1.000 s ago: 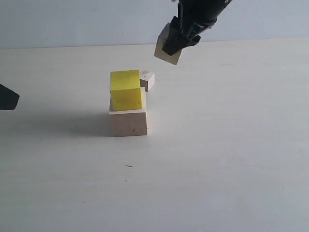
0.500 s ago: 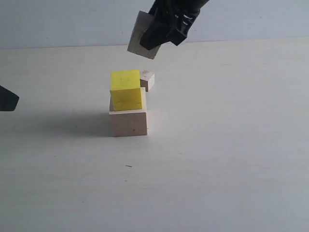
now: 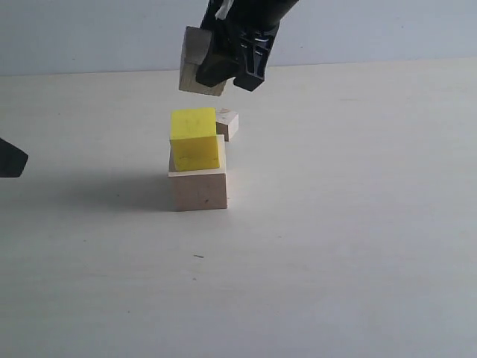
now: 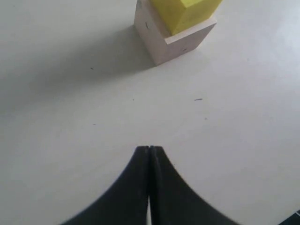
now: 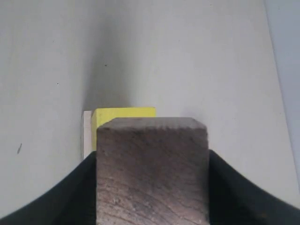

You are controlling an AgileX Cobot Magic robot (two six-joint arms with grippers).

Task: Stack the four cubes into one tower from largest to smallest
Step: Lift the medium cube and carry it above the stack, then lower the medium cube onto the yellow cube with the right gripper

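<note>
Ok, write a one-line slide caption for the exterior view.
Right tool holds the medium wooden cube above the yellow cube stacked on the large wooden cube.

1. Right gripper (image 3: 227, 71): its arm is cut off by the exterior view's top edge. Its black fingers cover one side of the medium wooden cube (image 3: 194, 67) clamped between them.
2. Left gripper (image 4: 149, 151): its fingers run off the bottom edge of its wrist view. In the exterior view we get only a dark tip at the left edge.
3. Tiny cube (image 3: 227, 123): partly hidden behind the yellow cube (image 3: 195, 148).
4. Large cube (image 3: 198, 190): its top is mostly covered by the yellow cube. The left wrist view cuts both at its top edge.
5. Right wrist view: the medium wooden cube blocks the foreground, leaving us a yellow strip and a pale sliver.
</note>
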